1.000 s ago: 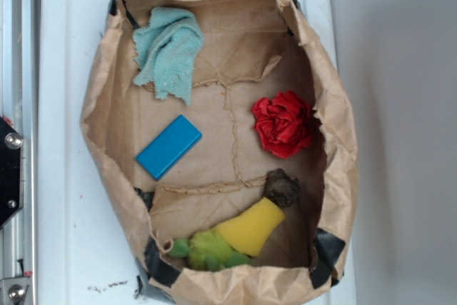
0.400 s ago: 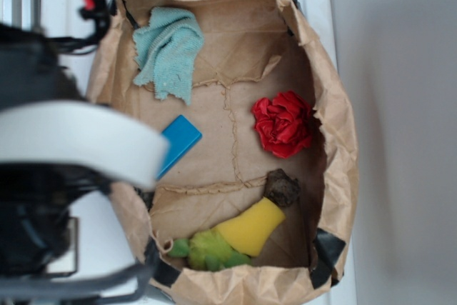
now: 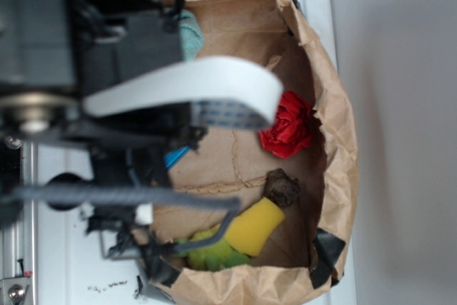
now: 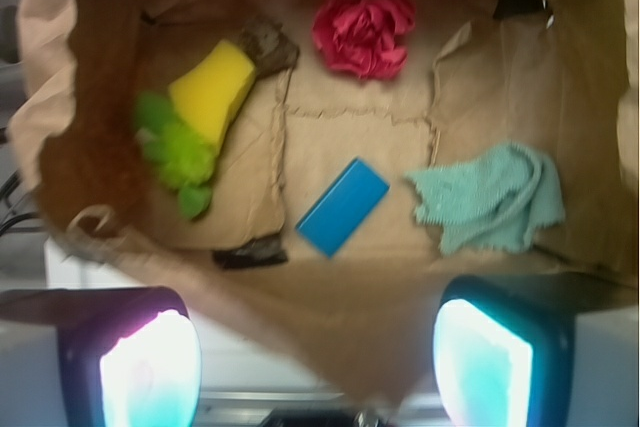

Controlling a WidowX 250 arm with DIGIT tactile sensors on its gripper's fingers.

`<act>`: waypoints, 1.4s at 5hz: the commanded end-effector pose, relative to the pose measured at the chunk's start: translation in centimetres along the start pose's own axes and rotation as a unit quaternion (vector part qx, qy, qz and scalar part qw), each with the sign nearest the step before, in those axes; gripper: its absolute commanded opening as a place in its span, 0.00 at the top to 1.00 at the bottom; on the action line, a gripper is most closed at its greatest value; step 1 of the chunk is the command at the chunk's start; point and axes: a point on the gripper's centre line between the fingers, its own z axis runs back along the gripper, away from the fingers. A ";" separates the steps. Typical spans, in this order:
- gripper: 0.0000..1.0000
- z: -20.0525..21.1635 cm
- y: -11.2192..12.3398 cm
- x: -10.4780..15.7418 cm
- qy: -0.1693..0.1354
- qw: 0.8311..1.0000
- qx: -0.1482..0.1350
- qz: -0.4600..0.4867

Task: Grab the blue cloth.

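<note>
The blue cloth (image 4: 490, 197) lies crumpled on the floor of the brown paper bag (image 4: 90, 237), right of centre in the wrist view. My gripper (image 4: 318, 367) is open above the bag's near wall, its two lit pads (image 4: 150, 367) wide apart with nothing between them. It is well short of the cloth, which sits ahead and to the right. In the exterior view my blurred arm (image 3: 107, 69) covers the bag's left part, and only a sliver of the blue cloth (image 3: 191, 37) shows beside it.
A bright blue flat block (image 4: 342, 205) lies mid-floor, left of the cloth. A red fabric flower (image 4: 362, 27), a yellow sponge (image 4: 212, 92), a green fuzzy thing (image 4: 175, 152) and a brown lump (image 4: 268, 45) lie farther off. The bag's crumpled walls (image 3: 335, 148) ring everything.
My arm has swung in from the left over the bag, now hiding most of the cloth and the block in the exterior view. The objects themselves have not moved.
</note>
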 end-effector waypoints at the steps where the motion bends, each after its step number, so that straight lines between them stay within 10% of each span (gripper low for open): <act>1: 0.00 -2.2 3.2 2.2 -0.013 0.999 0.033 0.016; 7: 0.00 -8.7 5.3 2.4 0.018 0.996 0.087 0.014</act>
